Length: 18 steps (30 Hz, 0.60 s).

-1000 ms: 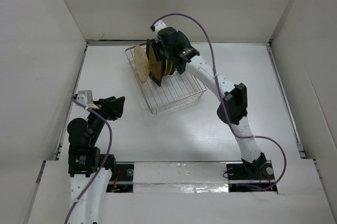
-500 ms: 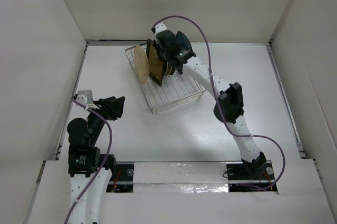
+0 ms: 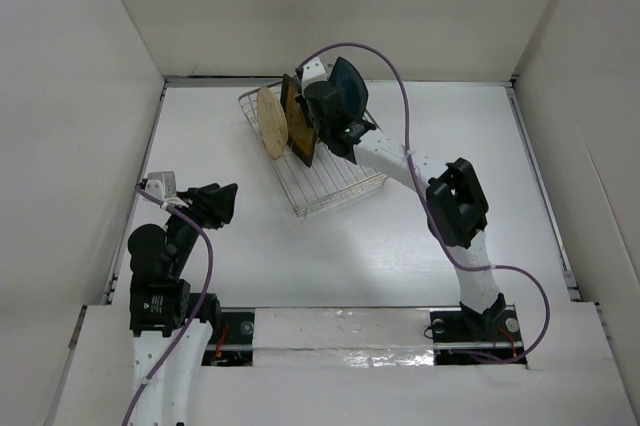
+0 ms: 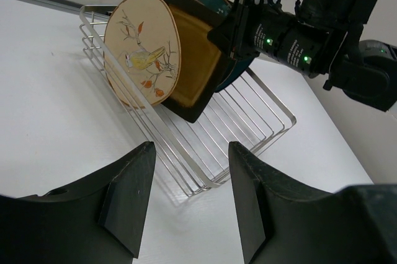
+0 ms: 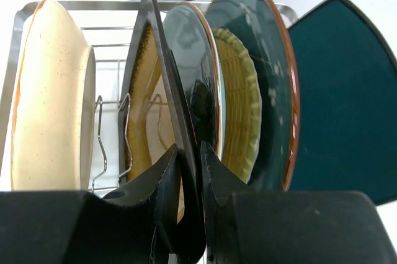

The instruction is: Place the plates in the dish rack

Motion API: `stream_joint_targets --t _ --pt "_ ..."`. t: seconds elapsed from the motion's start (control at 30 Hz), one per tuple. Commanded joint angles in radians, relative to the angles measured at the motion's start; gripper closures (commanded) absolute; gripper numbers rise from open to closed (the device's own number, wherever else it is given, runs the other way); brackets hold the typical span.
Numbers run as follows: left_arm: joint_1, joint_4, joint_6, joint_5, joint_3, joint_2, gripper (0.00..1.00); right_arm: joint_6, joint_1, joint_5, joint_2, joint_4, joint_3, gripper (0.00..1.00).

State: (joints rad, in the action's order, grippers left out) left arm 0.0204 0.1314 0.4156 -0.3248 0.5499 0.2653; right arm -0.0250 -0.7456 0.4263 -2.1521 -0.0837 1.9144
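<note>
Six plates stand on edge at the rack (image 3: 335,176), which sits toward 11 o'clock on the table (image 3: 350,246) in the top view.

Right wrist view, read from 9 o'clock to 3 o'clock: tan plate (image 5: 53,90), mustard plate (image 5: 146,103), pale green plate (image 5: 189,47), woven plate (image 5: 239,103), teal round plate (image 5: 260,47), teal square plate (image 5: 341,90). The first five stand upright between the wires and are closely packed, with the woven plate nested against the teal round one. The teal square plate leans at the 3 o'clock end, just past the corner of the rack's rim. Whether its lower edge rests inside the wires cannot be told.

Right gripper (image 5: 190,155): it reaches over the rack from 5 o'clock, with its fingers pressed onto either face of the mustard plate's black rim, pinching it.

Left gripper (image 4: 189,152): its fingers are spread with nothing between them. It hangs over bare table at 8 o'clock, well apart from the rack.

No plate lies flat on the table in any view.

Stage, as judged: loading is all but complete. What is left appears to be seating the mustard plate in its slot, letting it go, and making sure the teal square plate is properly housed. Because the plates stand so close together, a sideways nudge to the mustard plate could tip the tan or pale green plate beside it.
</note>
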Motion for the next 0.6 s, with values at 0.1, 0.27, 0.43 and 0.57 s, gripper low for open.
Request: stream_joint_targets --t 0.1,0.27,0.43,0.57 --pt "0.006 -0.050 -0.005 -0.005 -0.001 0.003 0.53 -0.006 -0.041 0.169 0.152 0.430 -0.139 1.00" --pt "0.006 -0.049 -0.005 -0.002 0.001 0.005 0.53 -0.045 -0.064 0.253 0.181 0.571 -0.204 1.00" --pt "0.006 -0.047 -0.005 0.000 0.001 0.006 0.53 -0.082 -0.093 0.328 0.163 0.674 -0.196 1.00" --pt "0.006 -0.046 -0.005 0.003 0.001 0.006 0.53 -0.121 -0.103 0.376 0.127 0.729 -0.167 1.00"
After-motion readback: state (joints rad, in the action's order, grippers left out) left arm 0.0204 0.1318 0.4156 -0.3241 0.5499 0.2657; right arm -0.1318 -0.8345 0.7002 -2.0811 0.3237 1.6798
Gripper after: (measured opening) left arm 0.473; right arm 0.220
